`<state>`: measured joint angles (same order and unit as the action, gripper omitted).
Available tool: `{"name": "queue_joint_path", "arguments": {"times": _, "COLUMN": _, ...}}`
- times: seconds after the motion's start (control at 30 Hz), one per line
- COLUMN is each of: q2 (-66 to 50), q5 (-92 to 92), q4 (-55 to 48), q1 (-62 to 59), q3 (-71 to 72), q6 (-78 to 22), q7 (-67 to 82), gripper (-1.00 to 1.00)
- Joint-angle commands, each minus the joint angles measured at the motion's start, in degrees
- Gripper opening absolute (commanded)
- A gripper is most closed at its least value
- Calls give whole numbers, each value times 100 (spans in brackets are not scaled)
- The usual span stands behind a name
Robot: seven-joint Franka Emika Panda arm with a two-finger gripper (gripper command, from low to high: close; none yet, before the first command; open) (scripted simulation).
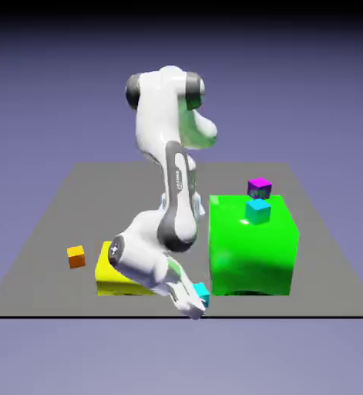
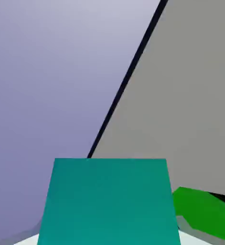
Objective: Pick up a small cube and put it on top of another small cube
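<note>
Small cube [image 2: 108, 201] in gripper [image 1: 193, 302]

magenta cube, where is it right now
In the exterior view, the magenta cube sits on top of the green block, just behind the cyan cube there.

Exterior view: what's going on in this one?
The white arm is bent low at the table's near edge, its gripper closed on a cyan cube, which fills the lower part of the hand view. The other cyan cube sits on top of the big green block, with a magenta cube just behind it. An orange cube and a yellow block lie to the exterior view's left. Nothing is stacked yet.
</note>
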<state>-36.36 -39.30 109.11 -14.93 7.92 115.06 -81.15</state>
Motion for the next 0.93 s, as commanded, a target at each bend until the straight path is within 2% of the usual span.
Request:
{"name": "queue_joint_path", "arguments": {"times": 0.0, "q2": -50, "q5": 72, "q4": -123, "q1": 180, "q3": -188, "q6": 15, "q7": -71, "gripper": -100}}
{"name": "queue_joint_path", "arguments": {"times": 0.17, "q2": 675, "q5": 746, "q4": -574, "q1": 947, "q3": -97, "q6": -1229, "q7": -183, "gripper": -100}}
{"name": "queue_joint_path", "arguments": {"times": 0.5, "q2": 2435, "q5": 1678, "q4": -333, "q1": 619, "q3": 1647, "q6": -3721, "q7": 202, "gripper": -100}}
{"name": "queue_joint_path", "arguments": {"times": 0.6, "q2": 2493, "q5": 1739, "q4": -445, "q1": 441, "q3": 1794, "q6": -3719, "q7": 44, "gripper": -100}}
{"name": "queue_joint_path", "arguments": {"times": 0.8, "q2": 2698, "q5": 1596, "q4": 640, "q1": 552, "q3": 1874, "q6": -2824, "q7": 263, "gripper": -100}}
{"name": "queue_joint_path", "arguments": {"times": 0.83, "q2": 2698, "q5": 1596, "q4": 640, "q1": 552, "q3": 1874, "q6": -2824, "q7": 263, "gripper": 100}}
{"name": "queue_joint_path", "arguments": {"times": 0.9, "q2": 2658, "q5": 1623, "q4": 433, "q1": 531, "q3": 1859, "q6": -2995, "q7": 221, "gripper": 100}}
